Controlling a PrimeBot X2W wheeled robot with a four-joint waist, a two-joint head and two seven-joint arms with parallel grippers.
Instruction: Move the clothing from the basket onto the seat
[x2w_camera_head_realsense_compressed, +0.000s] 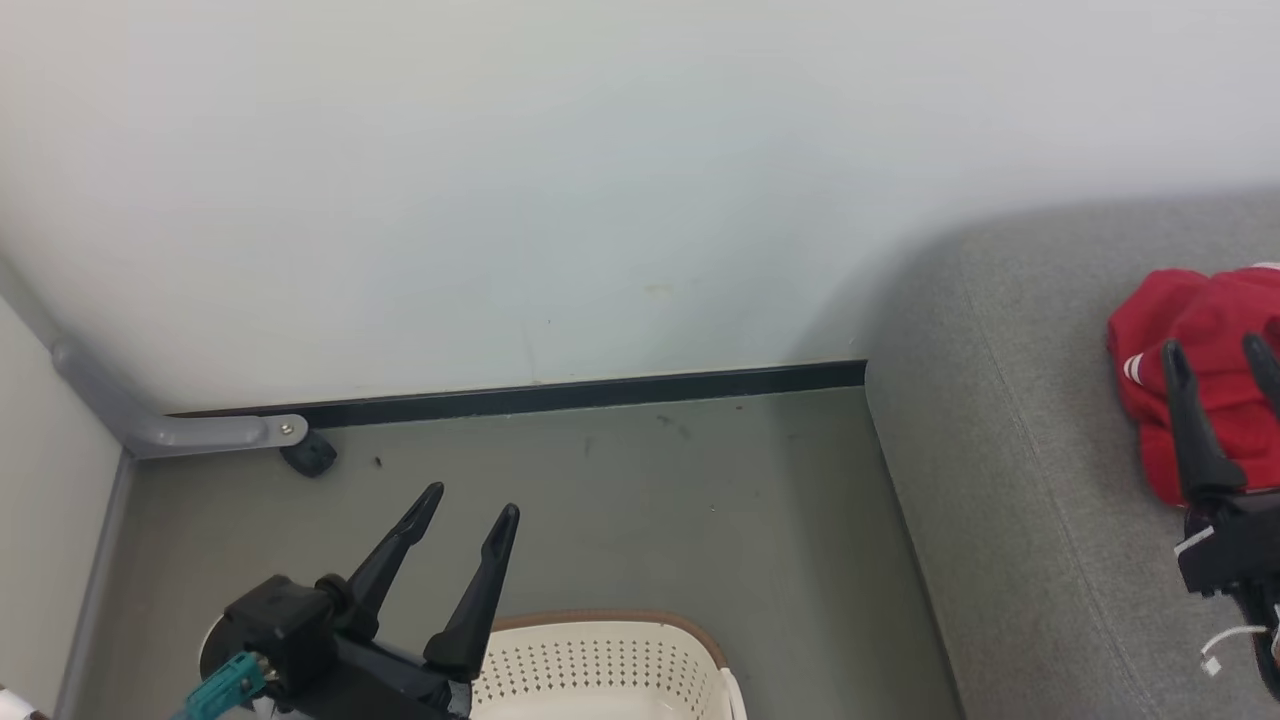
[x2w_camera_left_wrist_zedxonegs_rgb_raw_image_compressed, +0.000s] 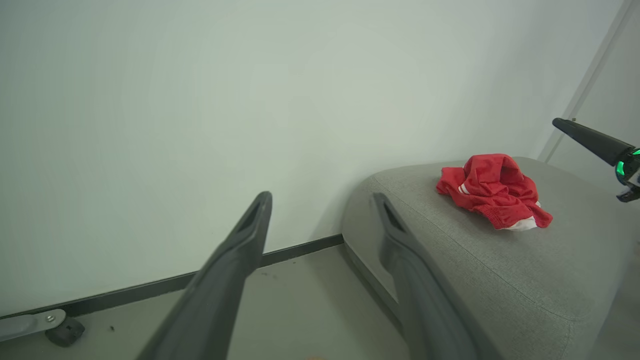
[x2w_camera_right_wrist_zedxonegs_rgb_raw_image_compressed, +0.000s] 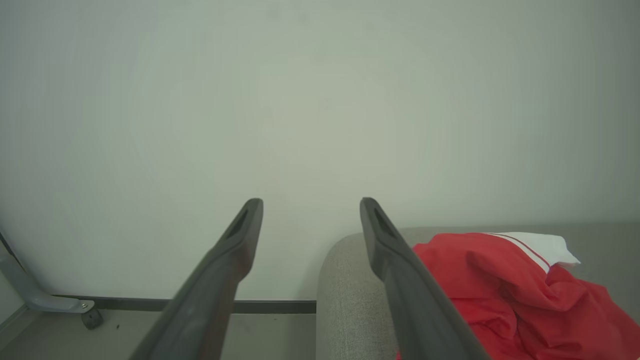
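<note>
A heap of red clothing (x2w_camera_head_realsense_compressed: 1200, 350) with white bands lies on the grey seat (x2w_camera_head_realsense_compressed: 1010, 520) at the right; it also shows in the left wrist view as clothing (x2w_camera_left_wrist_zedxonegs_rgb_raw_image_compressed: 492, 190) on the seat (x2w_camera_left_wrist_zedxonegs_rgb_raw_image_compressed: 500, 260), and in the right wrist view as clothing (x2w_camera_right_wrist_zedxonegs_rgb_raw_image_compressed: 505, 290). My right gripper (x2w_camera_head_realsense_compressed: 1215, 355) hovers open over the near edge of that heap, nothing between its fingers. The cream basket (x2w_camera_head_realsense_compressed: 600, 665) with a brown rim sits on the floor at the bottom; its inside is partly in view. My left gripper (x2w_camera_head_realsense_compressed: 470, 500) stands open above the basket's left part, empty.
A pale wall with a dark baseboard (x2w_camera_head_realsense_compressed: 560, 395) runs behind the grey floor (x2w_camera_head_realsense_compressed: 650, 500). A grey metal leg with a black caster (x2w_camera_head_realsense_compressed: 310, 455) stands at the far left corner. The right gripper's finger (x2w_camera_left_wrist_zedxonegs_rgb_raw_image_compressed: 590, 140) shows at the left wrist view's right edge.
</note>
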